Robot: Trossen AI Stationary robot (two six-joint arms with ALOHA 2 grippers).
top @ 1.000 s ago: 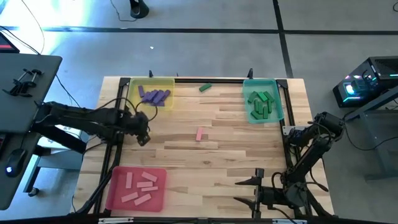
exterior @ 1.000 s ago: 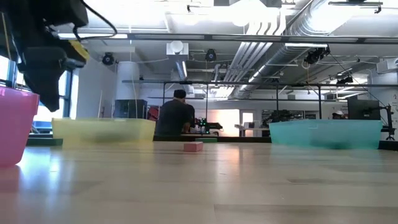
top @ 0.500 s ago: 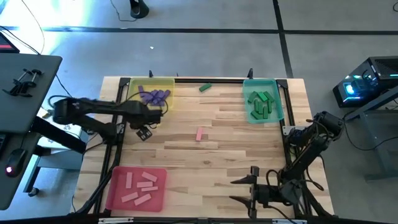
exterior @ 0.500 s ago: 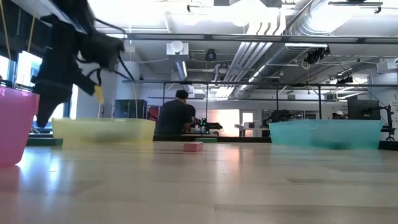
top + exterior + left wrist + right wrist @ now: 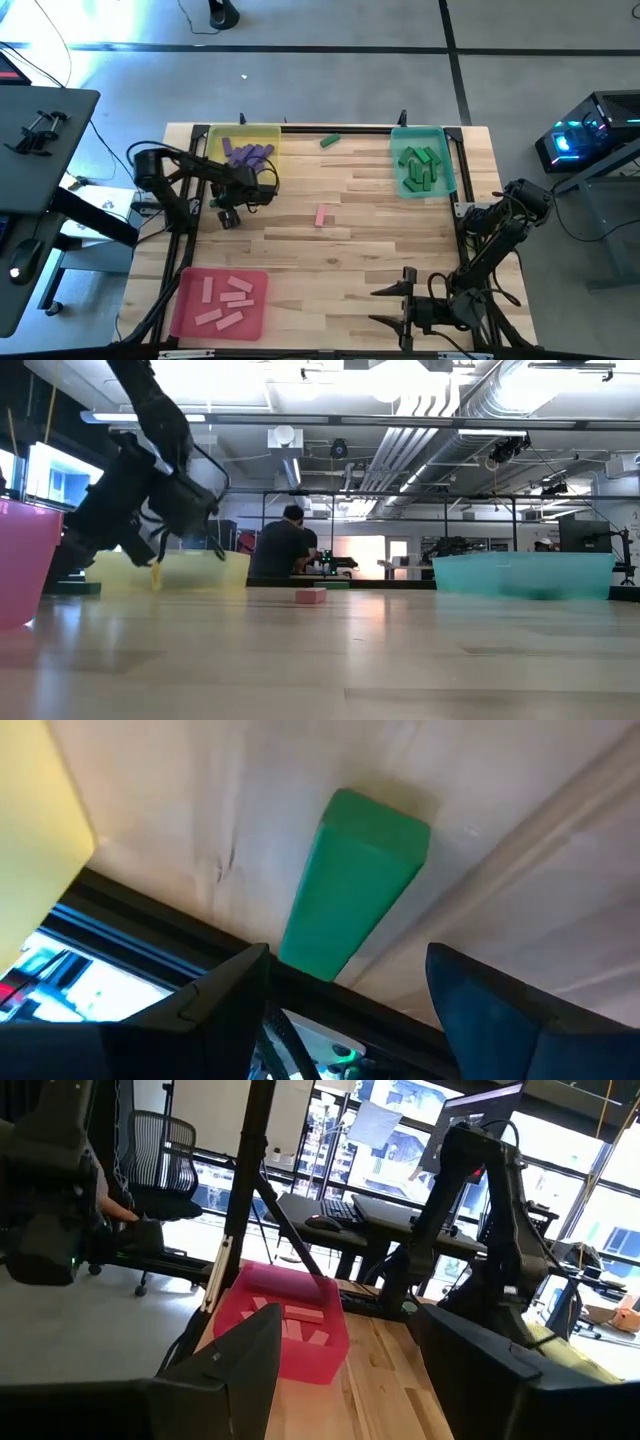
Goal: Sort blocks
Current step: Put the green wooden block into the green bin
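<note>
Showing the table from its near edge to its far edge, with three blocks lying loose outside the trays.

At the near edge, the right gripper (image 5: pixel 390 307) is parked with its jaws apart and nothing between them; it is well apart from every loose block. Beside it at the near left corner, the pink tray (image 5: pixel 184 312) is seen with pink blocks (image 5: pixel 226 298) inside.

At mid-table, a single loose pink block (image 5: pixel 321 215) is laid flat on the table (image 5: pixel 380 235), its long axis running near-to-far.

Just beyond it and to the left, the left gripper (image 5: pixel 266 190) is held above the wood beside the near left corner of the yellow tray (image 5: pixel 272 150). Its fingers (image 5: pixel 225 1005) are spread wide and nothing is carried.

At the far side, purple blocks (image 5: pixel 246 153) are gathered in the yellow tray and green blocks (image 5: pixel 419 165) in the teal tray (image 5: pixel 449 170). Between these two trays, close to the far edge, a loose green block (image 5: pixel 331 141) is laid with its long axis running roughly across the table, slightly tilted.

The deciding relation is taken to be this: another green block lies right below the left gripper, and in the left wrist view it is framed between the open fingers. The left arm is by far the nearer to that green block, so the coming reach is judged to fall to it, with the fingers to be closed across the block's short sides.
</note>
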